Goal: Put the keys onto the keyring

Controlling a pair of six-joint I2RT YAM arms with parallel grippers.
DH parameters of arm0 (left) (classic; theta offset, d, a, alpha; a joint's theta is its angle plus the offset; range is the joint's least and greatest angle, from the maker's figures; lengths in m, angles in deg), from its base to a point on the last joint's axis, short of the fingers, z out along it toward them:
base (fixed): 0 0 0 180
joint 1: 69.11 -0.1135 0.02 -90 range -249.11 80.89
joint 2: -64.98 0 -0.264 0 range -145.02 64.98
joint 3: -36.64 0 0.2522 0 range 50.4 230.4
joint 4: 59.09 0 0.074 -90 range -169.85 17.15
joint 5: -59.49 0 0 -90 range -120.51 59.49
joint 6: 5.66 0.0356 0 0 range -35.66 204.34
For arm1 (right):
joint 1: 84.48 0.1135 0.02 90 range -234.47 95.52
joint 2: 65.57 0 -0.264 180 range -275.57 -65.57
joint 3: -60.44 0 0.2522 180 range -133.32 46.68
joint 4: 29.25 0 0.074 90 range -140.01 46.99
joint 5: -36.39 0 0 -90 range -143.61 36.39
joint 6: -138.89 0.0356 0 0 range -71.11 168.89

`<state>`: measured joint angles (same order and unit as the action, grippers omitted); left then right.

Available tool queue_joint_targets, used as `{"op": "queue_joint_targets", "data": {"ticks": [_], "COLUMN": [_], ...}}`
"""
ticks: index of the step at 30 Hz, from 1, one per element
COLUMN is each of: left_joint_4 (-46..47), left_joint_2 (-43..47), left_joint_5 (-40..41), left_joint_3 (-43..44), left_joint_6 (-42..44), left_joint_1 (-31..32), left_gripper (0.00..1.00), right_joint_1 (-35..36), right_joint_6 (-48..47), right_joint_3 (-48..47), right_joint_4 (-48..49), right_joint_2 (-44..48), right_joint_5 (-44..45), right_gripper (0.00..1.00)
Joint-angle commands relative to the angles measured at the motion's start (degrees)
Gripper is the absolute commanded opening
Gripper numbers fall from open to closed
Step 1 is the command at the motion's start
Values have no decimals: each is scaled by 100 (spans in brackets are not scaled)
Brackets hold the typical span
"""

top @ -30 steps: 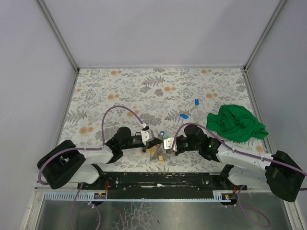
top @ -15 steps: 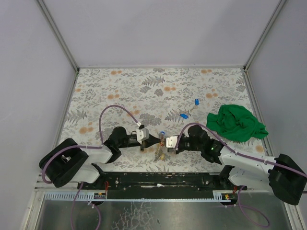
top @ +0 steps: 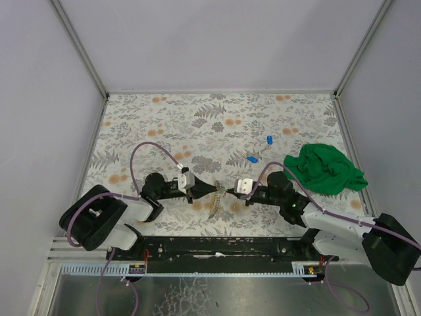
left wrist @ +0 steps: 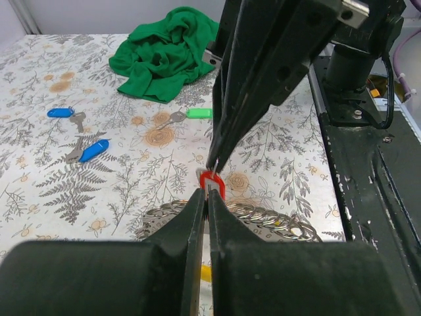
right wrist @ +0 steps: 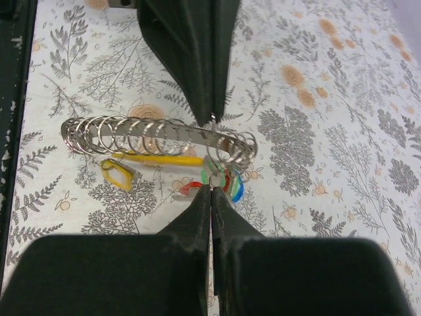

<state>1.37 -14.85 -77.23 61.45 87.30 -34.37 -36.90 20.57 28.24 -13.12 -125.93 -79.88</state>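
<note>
Threading step, apparently: left pincer and right pincer, both pressed together, met tip to tip at a red-tagged key, with the keyring held up off the table. The next move called for easing it onto the coil.

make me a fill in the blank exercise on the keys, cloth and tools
1. The green cloth lies on the ____ arm's side.
2. Seen from above, the two loose keys left of the cloth have ____ tags.
3. In the left wrist view, the tag at the tips of the left tool and right tool is ____.
4. The key nearest the cloth in that view has a ____ tag.
Missing words: right; blue; red; green.
</note>
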Motion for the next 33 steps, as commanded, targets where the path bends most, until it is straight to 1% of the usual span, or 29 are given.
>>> {"op": "queue_joint_targets", "data": {"ticks": [1, 5, 11, 15, 21, 26, 33], "left_joint_4": [1306, 1664, 1675, 1684, 1683, 1684, 1684], "left_joint_2": [-328, -586, -701, -750, -870, -888, -867], "left_joint_5": [-469, -600, -615, -589, -656, -678, -671], "left_joint_3": [48, 108, 247, 240, 298, 304, 293], "left_joint_6": [-476, -715, -755, -755, -803, -807, -797], "left_joint_1": [-199, -288, -293, -288, -292, -292, -293], "left_gripper": [0, 0, 0, 0, 0, 0, 0], "right_joint_1": [-469, -525, -530, -534, -530, -532, -525], "right_joint_6": [628, 680, 778, 776, 847, 968, 1024], "right_joint_3": [183, 131, 16, -60, -10, 3, 29], "right_joint_4": [1136, 1341, 1579, 1511, 1748, 2042, 2040], "right_joint_2": [197, 110, -243, -457, -524, -650, -710], "right_joint_5": [-817, -1048, -1199, -1166, -1048, -1143, -1161], "right_gripper": [0, 0, 0, 0, 0, 0, 0]}}
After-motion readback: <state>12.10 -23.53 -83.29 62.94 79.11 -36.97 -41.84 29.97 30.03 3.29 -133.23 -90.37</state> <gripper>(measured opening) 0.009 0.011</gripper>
